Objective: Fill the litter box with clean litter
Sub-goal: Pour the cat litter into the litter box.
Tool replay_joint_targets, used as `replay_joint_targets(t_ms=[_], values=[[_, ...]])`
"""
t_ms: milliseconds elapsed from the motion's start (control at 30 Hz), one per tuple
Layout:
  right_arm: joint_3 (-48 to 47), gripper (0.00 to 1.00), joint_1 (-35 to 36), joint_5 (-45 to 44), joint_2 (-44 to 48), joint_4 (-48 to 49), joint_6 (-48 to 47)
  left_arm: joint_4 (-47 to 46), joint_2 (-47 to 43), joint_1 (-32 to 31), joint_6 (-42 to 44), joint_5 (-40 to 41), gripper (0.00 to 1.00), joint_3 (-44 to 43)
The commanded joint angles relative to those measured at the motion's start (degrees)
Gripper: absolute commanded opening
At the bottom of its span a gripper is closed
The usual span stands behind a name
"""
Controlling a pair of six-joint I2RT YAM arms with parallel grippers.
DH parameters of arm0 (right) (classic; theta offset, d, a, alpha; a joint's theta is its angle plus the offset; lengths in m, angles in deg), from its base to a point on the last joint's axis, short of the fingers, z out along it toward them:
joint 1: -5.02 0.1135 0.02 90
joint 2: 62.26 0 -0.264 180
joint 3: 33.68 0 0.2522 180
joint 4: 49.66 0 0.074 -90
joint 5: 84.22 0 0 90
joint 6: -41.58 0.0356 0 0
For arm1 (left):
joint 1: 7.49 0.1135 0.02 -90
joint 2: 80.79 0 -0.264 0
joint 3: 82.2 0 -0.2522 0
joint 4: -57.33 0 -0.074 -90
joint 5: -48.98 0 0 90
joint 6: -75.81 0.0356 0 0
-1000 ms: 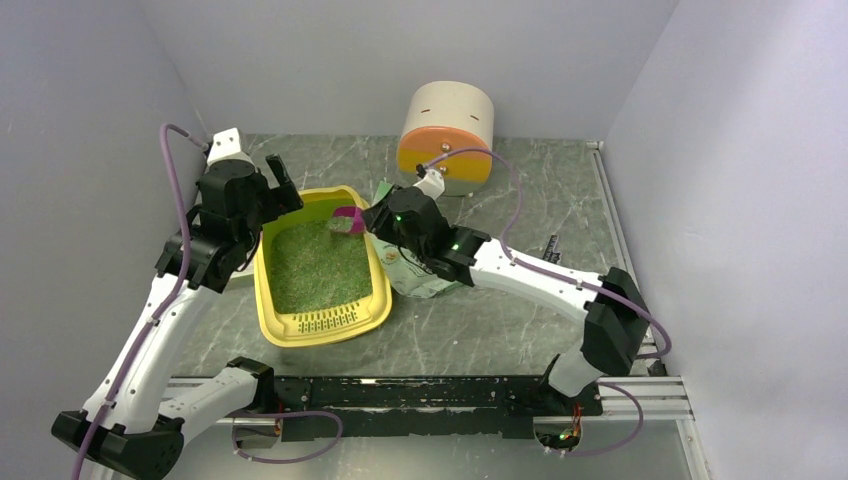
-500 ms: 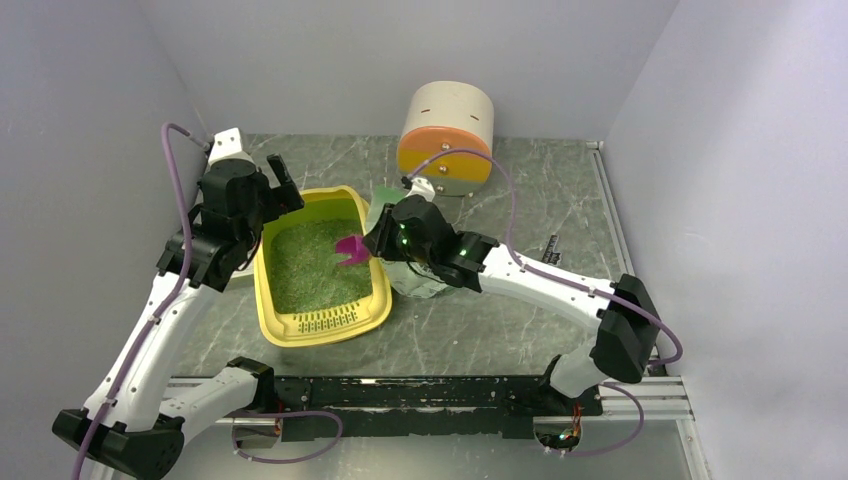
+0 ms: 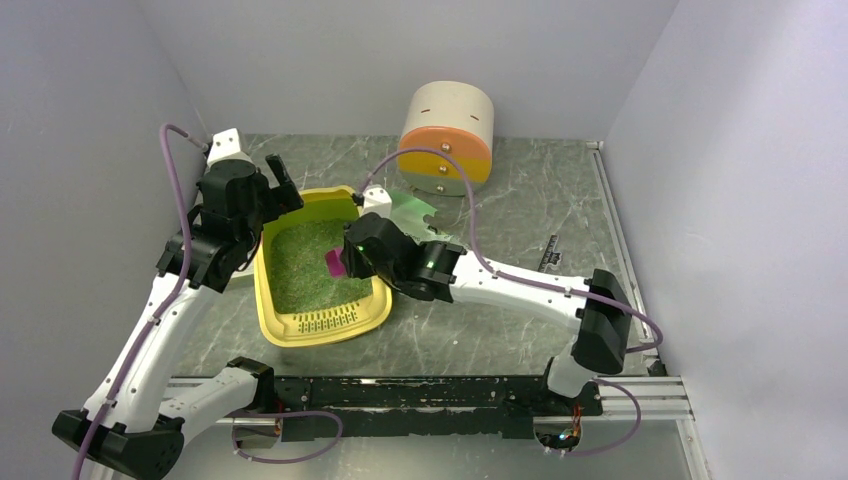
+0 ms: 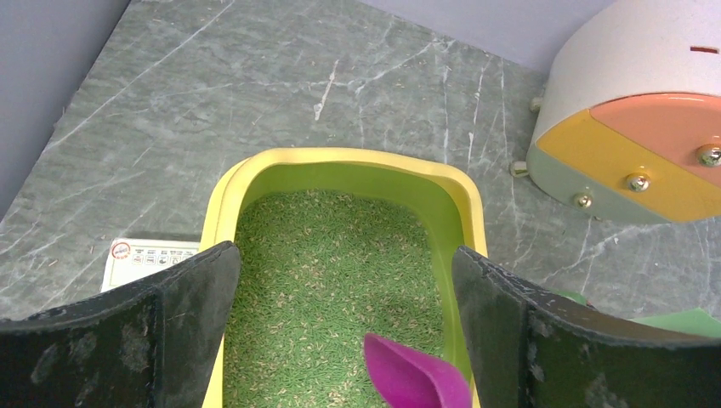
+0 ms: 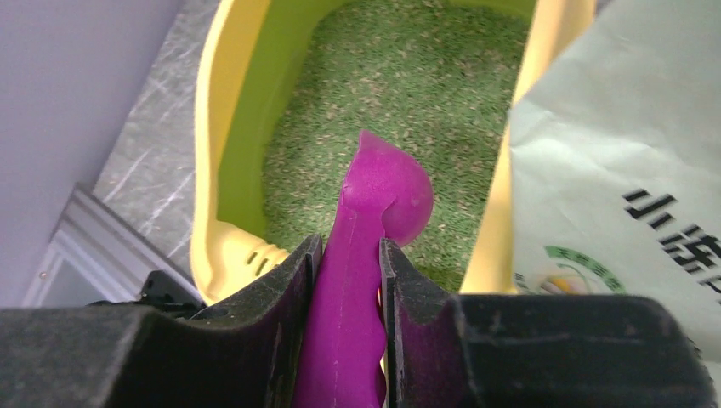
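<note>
The yellow litter box (image 3: 300, 328) lies on the table's left half, its floor covered with greenish litter (image 3: 300, 268). My right gripper (image 3: 350, 258) reaches over the box's right rim, shut on the handle of a magenta scoop (image 3: 336, 262). In the right wrist view the scoop (image 5: 374, 221) points its bowl down over the litter (image 5: 408, 85), between my gripper's (image 5: 349, 246) fingers. My left gripper (image 3: 285, 190) hangs open above the box's far left end. Its wrist view shows its gripper (image 4: 344, 255) with nothing between the fingers, above the litter (image 4: 323, 272), the rim (image 4: 349, 157) and the scoop's tip (image 4: 417, 378).
A round beige-orange-yellow cabinet (image 3: 447, 135) stands at the back. The pale green printed bag (image 3: 410, 212) lies just right of the box, partly under my right arm. A small printed card (image 4: 144, 257) lies left of the box. Grey walls close in on three sides.
My right gripper has carried the scoop from the box's far right corner toward its middle and nearer end, and lower. The left arm has not moved.
</note>
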Motion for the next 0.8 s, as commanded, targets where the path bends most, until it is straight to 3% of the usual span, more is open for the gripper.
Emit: replay_joint_targets(t_ms=[0, 167, 467, 667, 767], values=[[2.97, 0.0, -0.17, -5.9, 5.54, 0.83, -0.9, -0.99, -0.89, -0.31, -0.62, 1.49, 0.99, -0.56], [7.87, 0.0, -0.41, 6.43, 14.81, 7.25, -4.22, -2.04, -0.08, -0.31, -0.92, -0.78, 0.99, -0.32], [15.8, 0.0, -0.51, 10.61, 31.09, 3.25, -4.55, -3.91, 0.63, -0.31, -0.31, -4.87, 0.99, 1.51], [20.51, 0.0, -0.56, 6.13, 43.78, 2.51, -4.04, -5.04, 2.14, -0.31, -1.12, -10.4, 0.98, 1.45], [21.91, 0.0, -0.56, -1.5, 49.16, 0.22, -2.45, -5.65, 2.31, -0.31, -1.25, -12.27, 0.99, 1.56]])
